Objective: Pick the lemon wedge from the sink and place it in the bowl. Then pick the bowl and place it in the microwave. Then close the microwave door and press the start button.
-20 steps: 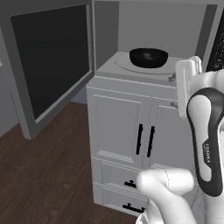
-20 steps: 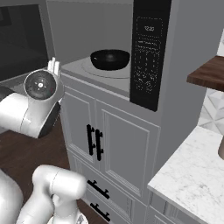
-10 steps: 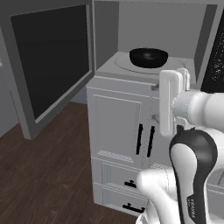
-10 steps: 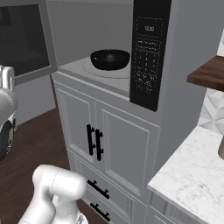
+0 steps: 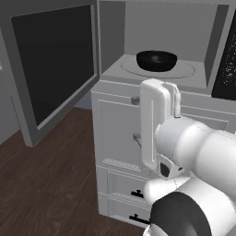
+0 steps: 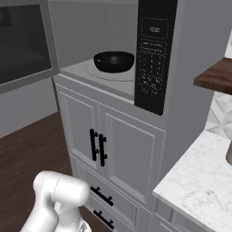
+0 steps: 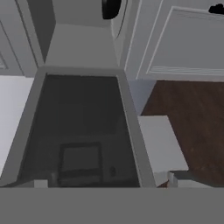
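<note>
Claw jaws stand spread and empty, facing the microwave door (image 7: 78, 131), which hangs wide open at upper left. Upper centre, the bowl (image 5: 156, 60) already sits on the turntable inside the microwave (image 6: 149, 54). Shutting the door and pressing start remain.

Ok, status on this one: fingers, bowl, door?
Fingers open, empty. Bowl sits on the turntable inside the microwave. Microwave door wide open, swing path unobstructed.

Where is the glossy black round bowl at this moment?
The glossy black round bowl sits on the pale round turntable inside the open grey microwave, left of the black control panel in both base views.
</note>
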